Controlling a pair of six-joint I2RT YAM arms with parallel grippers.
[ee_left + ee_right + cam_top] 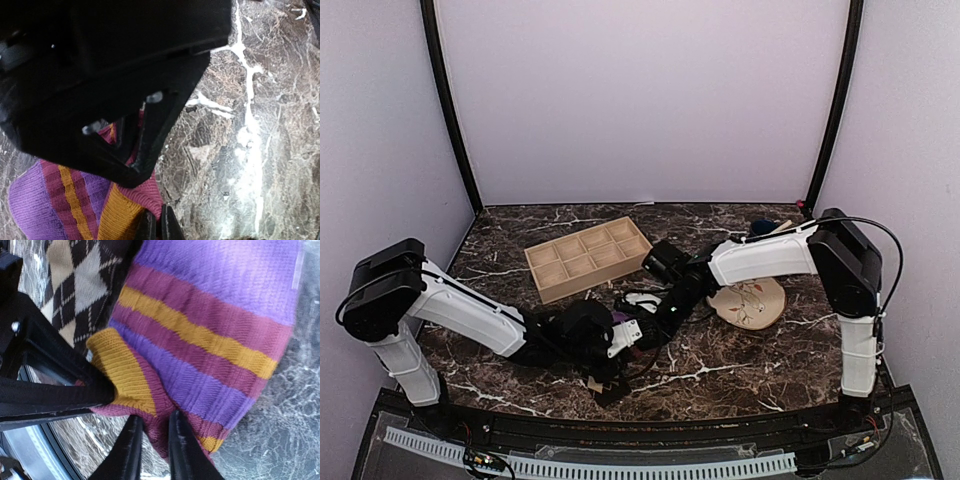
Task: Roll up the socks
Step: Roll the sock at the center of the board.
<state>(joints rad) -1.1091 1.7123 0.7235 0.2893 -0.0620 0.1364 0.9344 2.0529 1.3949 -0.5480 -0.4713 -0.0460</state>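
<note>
The striped sock, maroon with orange and purple bands, lies on the marble, with the brown argyle sock beside it at the upper left of the right wrist view. My right gripper is open by a narrow gap, and a fold of the maroon edge lies between its fingers. My left gripper is shut on the striped sock at its maroon and orange edge. From above, both grippers meet over the socks at the table's middle, left and right. Only a purple scrap, a bit of maroon and part of the argyle sock show there.
A wooden tray with several compartments sits behind the grippers. A tan patterned plate lies under the right forearm. The right arm's black body looms over the left wrist view. Bare marble spreads to its right.
</note>
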